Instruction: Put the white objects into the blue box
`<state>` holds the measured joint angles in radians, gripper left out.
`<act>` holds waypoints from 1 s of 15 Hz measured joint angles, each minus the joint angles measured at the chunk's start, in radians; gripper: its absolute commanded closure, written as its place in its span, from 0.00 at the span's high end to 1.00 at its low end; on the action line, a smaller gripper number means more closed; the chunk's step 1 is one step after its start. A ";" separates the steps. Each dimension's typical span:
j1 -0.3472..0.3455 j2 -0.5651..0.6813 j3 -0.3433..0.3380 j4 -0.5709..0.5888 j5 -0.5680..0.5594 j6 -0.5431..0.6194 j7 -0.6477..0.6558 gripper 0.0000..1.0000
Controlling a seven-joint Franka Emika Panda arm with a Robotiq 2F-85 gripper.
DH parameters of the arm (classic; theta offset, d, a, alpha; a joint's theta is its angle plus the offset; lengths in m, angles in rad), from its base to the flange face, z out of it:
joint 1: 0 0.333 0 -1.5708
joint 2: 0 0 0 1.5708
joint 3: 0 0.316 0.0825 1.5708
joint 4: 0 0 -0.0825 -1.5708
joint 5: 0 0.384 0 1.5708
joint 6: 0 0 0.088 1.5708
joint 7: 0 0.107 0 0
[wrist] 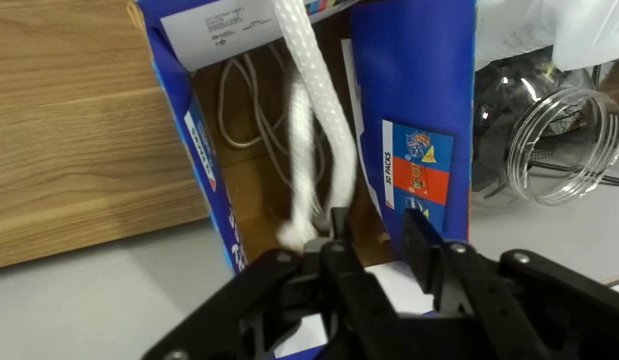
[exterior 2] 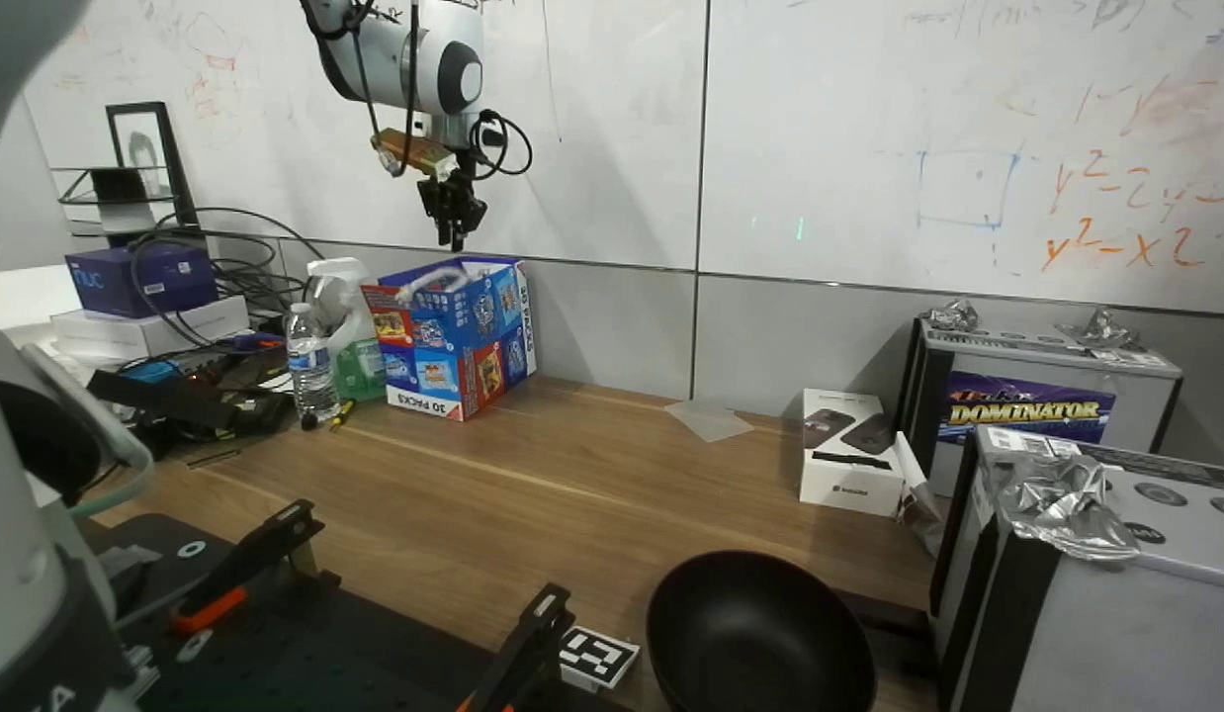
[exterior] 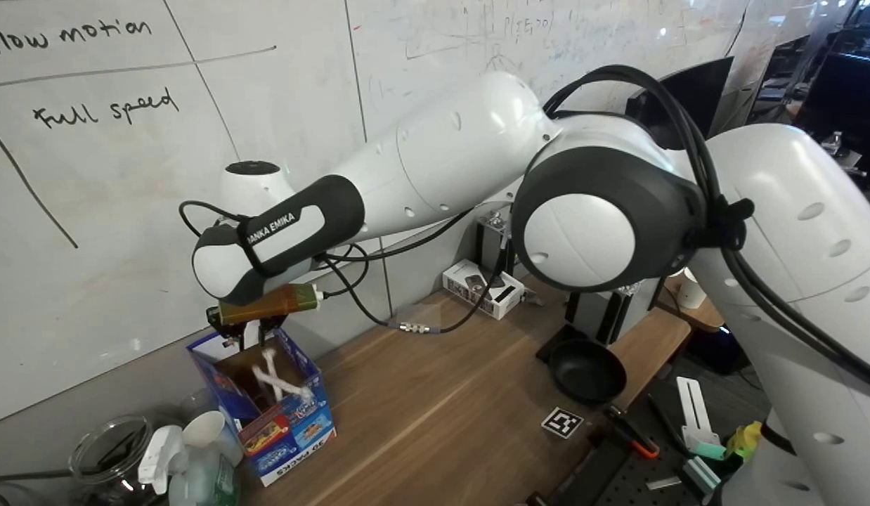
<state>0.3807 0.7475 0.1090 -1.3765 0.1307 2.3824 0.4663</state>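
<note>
The blue box (exterior: 287, 443) stands open by the wall; it also shows in an exterior view (exterior 2: 454, 341) and in the wrist view (wrist: 414, 65). A thick white rope (wrist: 322, 95) hangs over the box's edge, partly inside; it shows in both exterior views (exterior: 284, 383) (exterior 2: 434, 282). Its lower parts are blurred beside one finger in the wrist view; I cannot tell if they touch. A thinner white cord (wrist: 254, 95) lies looped inside the box. My gripper (wrist: 377, 220) is open above the box's opening, with nothing between its fingers; it also shows in both exterior views (exterior: 252, 341) (exterior 2: 452, 232).
A clear jar (wrist: 564, 150), a white cup (exterior: 213, 432) and a spray bottle (exterior: 199, 474) stand close beside the box. A water bottle (exterior 2: 310, 366) is near them. The whiteboard wall (exterior 2: 612, 198) is right behind. A black pan (exterior 2: 760, 633) and white carton (exterior 2: 849, 485) stand farther off.
</note>
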 measured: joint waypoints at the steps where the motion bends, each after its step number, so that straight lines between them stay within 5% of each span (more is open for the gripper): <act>1: 0.002 0.005 -0.002 0.003 -0.002 0.000 0.002 0.69; 5: 0.005 0.014 -0.017 0.011 -0.008 -0.003 0.008 0.99; 8: 0.004 0.012 -0.034 0.014 -0.032 -0.045 0.004 1.00; 15: -0.085 -0.132 -0.044 -0.022 -0.165 -0.412 -0.231 1.00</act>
<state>0.2958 0.6151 0.0646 -1.3980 -0.0340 1.9708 0.2350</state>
